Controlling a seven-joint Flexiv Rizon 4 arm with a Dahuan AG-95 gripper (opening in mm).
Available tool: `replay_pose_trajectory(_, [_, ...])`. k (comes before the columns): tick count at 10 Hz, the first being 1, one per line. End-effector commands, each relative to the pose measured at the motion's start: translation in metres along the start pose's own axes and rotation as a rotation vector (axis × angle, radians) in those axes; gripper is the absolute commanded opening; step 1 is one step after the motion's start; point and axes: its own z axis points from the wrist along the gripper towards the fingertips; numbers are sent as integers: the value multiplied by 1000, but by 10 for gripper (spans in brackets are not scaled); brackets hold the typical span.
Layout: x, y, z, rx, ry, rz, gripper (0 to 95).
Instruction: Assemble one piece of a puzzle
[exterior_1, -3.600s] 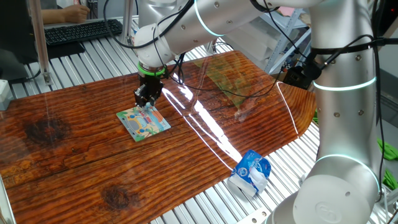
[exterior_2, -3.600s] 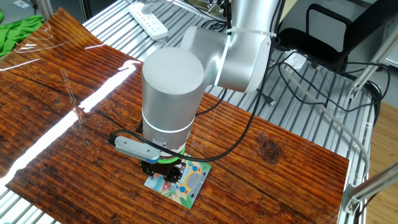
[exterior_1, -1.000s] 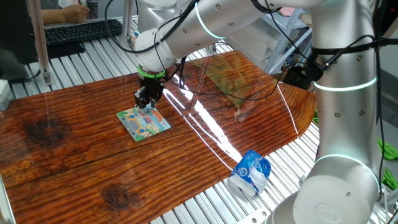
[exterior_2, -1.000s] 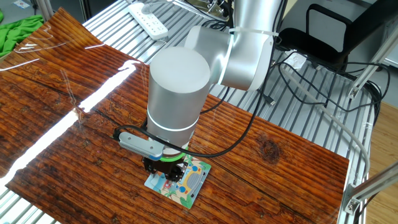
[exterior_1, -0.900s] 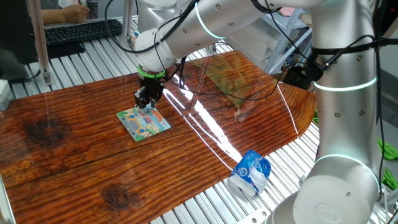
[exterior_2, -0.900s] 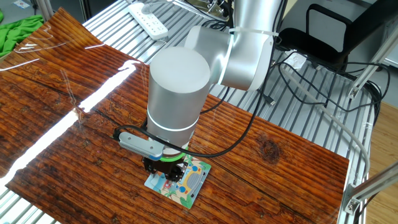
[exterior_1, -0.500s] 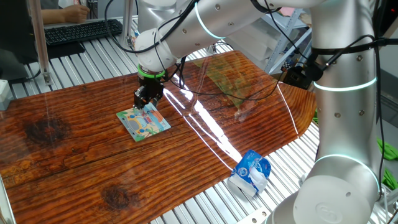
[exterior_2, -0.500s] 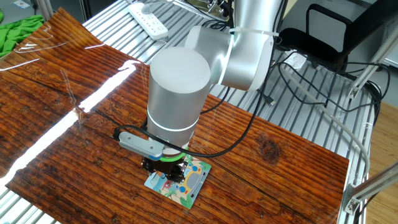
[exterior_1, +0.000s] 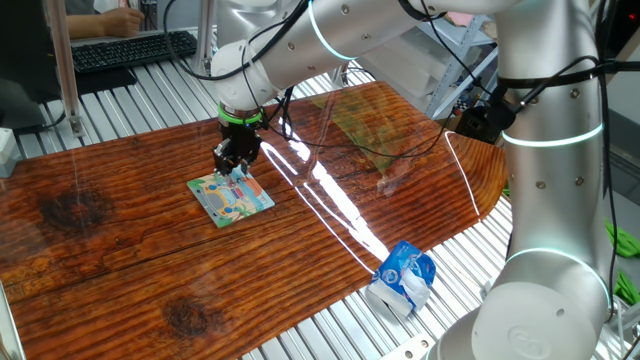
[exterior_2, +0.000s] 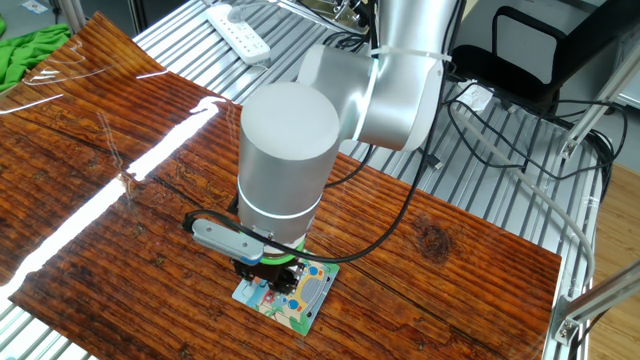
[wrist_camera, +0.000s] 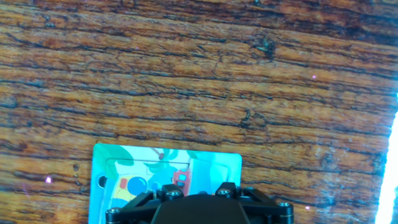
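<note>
Puzzle (exterior_1: 231, 197) (no legible writing) lies on the table (exterior_1: 120, 250) under the claw (exterior_1: 236, 171), spread unclear.

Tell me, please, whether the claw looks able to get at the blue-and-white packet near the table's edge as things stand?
Probably yes. The claw sits over the puzzle, and the wood between it and the packet looks bare, so nothing seems to block the way. Whether the arm stretches that far cannot be told.

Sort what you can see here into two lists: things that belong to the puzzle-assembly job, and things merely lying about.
Belongs to the job:
- the puzzle, flat on the wooden table
- the gripper, poised over the puzzle's far edge; the piece itself cannot be made out

Just lying about:
- blue-and-white crumpled packet
- power strip
- green cloth
- keyboard
</note>
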Motion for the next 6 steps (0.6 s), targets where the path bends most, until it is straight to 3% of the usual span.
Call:
replay_pose_trajectory(1, [2,1,-1,-5,0,11,190])
replay_pose_trajectory(6, [3,4,-1,-13,2,31,190])
